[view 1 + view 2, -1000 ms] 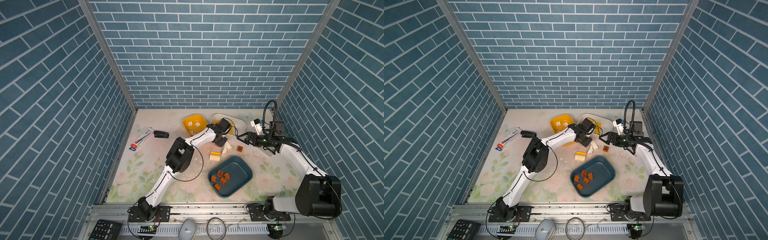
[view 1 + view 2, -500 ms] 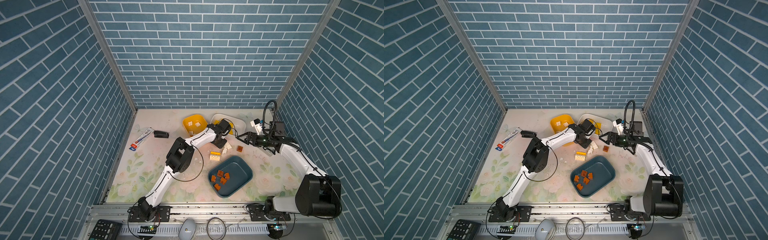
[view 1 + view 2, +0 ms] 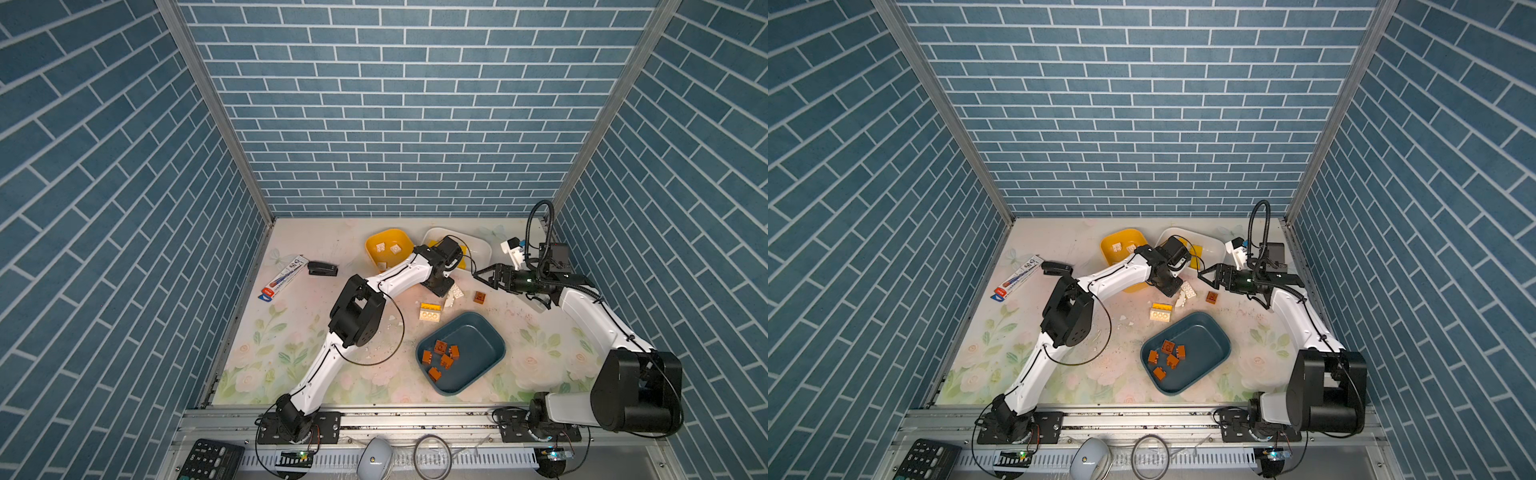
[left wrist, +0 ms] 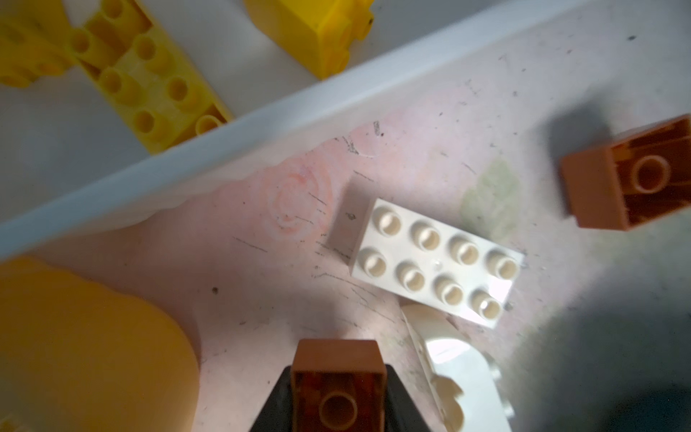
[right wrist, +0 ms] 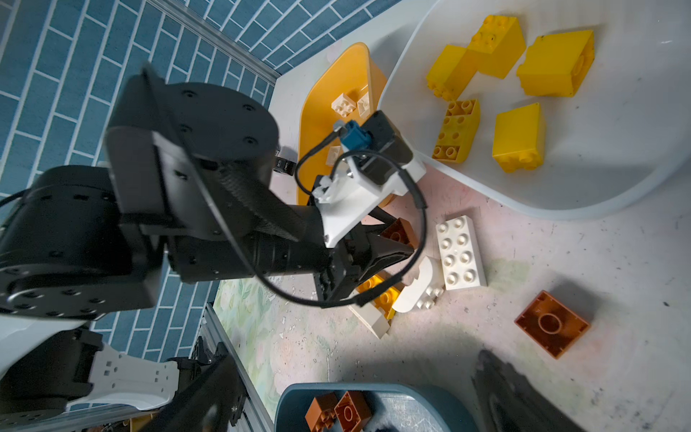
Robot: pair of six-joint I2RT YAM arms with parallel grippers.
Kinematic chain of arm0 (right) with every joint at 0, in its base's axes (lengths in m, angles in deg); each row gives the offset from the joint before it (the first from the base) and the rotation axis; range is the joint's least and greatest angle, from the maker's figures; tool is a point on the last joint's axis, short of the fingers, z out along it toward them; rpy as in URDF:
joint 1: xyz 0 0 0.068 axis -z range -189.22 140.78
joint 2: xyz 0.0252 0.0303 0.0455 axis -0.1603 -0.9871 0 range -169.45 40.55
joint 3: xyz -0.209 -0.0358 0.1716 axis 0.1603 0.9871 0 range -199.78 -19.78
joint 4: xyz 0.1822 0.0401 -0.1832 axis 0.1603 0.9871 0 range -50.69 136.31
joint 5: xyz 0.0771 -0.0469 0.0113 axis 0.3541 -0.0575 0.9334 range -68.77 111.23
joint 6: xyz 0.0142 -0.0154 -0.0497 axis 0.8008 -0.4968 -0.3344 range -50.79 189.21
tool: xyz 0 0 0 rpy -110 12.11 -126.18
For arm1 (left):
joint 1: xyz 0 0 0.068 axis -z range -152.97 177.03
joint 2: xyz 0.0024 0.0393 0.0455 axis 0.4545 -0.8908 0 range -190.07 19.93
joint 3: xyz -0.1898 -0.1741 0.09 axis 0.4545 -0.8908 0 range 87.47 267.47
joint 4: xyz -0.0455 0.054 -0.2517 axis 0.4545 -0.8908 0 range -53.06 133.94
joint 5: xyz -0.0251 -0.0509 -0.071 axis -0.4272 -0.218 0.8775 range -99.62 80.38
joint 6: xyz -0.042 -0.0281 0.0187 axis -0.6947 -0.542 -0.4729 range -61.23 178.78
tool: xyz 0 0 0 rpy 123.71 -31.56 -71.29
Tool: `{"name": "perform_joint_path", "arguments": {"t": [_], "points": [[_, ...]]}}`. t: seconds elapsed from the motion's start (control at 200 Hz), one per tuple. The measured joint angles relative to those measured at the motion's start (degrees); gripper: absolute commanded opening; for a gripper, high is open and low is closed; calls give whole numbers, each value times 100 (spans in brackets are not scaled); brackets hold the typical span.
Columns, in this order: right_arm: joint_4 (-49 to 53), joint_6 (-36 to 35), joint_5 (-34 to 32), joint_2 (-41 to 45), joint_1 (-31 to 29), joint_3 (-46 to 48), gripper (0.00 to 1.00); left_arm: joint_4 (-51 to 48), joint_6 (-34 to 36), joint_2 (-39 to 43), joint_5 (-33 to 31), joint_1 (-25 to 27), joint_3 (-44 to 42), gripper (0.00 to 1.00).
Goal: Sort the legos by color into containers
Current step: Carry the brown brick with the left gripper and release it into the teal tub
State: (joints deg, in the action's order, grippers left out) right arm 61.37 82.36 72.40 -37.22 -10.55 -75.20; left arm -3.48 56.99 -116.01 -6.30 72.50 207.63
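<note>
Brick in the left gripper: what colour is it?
Brown; the brick shows best in the left wrist view.

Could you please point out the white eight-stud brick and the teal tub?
white eight-stud brick (image 4: 436, 263): left wrist view, on its studded top.
teal tub (image 3: 478, 345): in a top view, on its bare floor.

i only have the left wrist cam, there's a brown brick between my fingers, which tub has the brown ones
Observer: The teal tub, lower in both top views than your left gripper and its held brick, holds five brown bricks.
Operator: anything lying in between
Observer: A yellow brick and a white brick lie touching on the table there.
Operator: where's the right gripper
Observer: It stands open and empty by the white tub, not between you and the teal tub.
</note>
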Motion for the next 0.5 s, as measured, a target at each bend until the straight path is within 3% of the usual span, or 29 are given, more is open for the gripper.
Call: {"name": "perform_joint_path", "arguments": {"t": [0.23, 0.5], "points": [[50, -11, 166, 20, 0, 0, 98, -136, -125, 1429, 192, 155, -896, 32], [155, -50, 247, 271, 0, 0, 99, 125, -629, 2898, 638, 815, -2811, 32]]}}
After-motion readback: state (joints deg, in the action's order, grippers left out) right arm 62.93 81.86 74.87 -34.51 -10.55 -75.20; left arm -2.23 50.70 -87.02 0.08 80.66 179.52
